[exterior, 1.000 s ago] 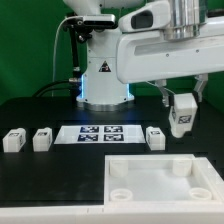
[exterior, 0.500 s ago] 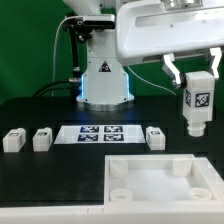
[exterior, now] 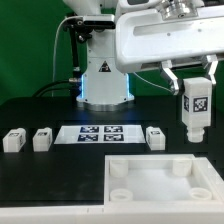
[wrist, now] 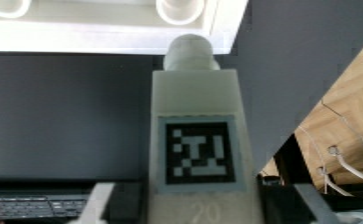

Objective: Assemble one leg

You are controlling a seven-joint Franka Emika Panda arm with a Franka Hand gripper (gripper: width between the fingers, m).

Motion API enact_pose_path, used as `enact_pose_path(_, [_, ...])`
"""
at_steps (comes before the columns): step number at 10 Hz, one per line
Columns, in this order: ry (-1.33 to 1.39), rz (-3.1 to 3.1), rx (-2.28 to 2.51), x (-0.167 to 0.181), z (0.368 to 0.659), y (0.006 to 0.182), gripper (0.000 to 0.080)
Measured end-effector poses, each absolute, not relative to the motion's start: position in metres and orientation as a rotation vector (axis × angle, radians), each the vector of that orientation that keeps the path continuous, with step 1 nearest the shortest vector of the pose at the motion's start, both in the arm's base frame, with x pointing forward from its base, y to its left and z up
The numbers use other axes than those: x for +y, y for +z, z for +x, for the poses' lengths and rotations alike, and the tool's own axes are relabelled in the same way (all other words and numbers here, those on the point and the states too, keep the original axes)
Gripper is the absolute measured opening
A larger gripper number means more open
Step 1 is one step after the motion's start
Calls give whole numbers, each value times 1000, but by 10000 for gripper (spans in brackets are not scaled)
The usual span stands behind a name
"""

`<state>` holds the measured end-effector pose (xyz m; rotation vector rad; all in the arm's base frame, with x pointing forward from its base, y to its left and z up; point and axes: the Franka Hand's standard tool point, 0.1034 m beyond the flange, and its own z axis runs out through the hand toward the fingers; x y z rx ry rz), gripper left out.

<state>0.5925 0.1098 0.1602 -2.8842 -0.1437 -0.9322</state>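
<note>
My gripper is shut on a white leg with a black-and-white tag. It holds the leg upright in the air above the near right corner of the large white panel, tag facing the camera. In the wrist view the leg fills the middle, its rounded tip pointing away, between my two fingers. Three more legs lie on the black table: two at the exterior view's left and one right of the marker board.
The marker board lies flat between the loose legs. The robot base stands behind it. The white panel has raised round sockets in its corners.
The gripper has turned the held leg from tilted to upright, tag now facing the camera, and shifted it slightly to the right and up over the panel's near right corner.
</note>
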Motion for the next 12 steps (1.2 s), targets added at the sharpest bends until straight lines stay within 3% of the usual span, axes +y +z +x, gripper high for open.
enact_pose_path(3, [-926,-2900,-170,104,623,133,292])
enact_pose_path(6, [-903,-2904,-164,106,625,115,292])
enact_pose_path(12, [-867,-2911,-174,111,617,97,292])
